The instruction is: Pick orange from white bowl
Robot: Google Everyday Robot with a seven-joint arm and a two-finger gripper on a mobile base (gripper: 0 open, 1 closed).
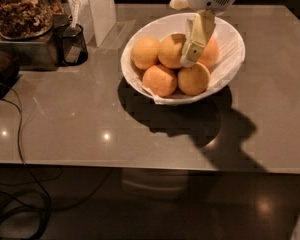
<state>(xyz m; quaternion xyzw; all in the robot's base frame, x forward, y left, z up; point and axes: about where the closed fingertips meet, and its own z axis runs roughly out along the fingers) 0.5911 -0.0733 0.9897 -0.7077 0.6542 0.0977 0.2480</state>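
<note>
Four fruits (160,80) crowd the orange (170,51) in white bowl (233,48); pincer (189,59) above, grip unclear.

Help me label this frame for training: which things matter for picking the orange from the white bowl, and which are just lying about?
Job: orange; white bowl; gripper, low over the bowl, right beside the orange.
Lying about: four other fruits in the bowl; glass jar; black mesh cup; white box; cable; table.
</note>
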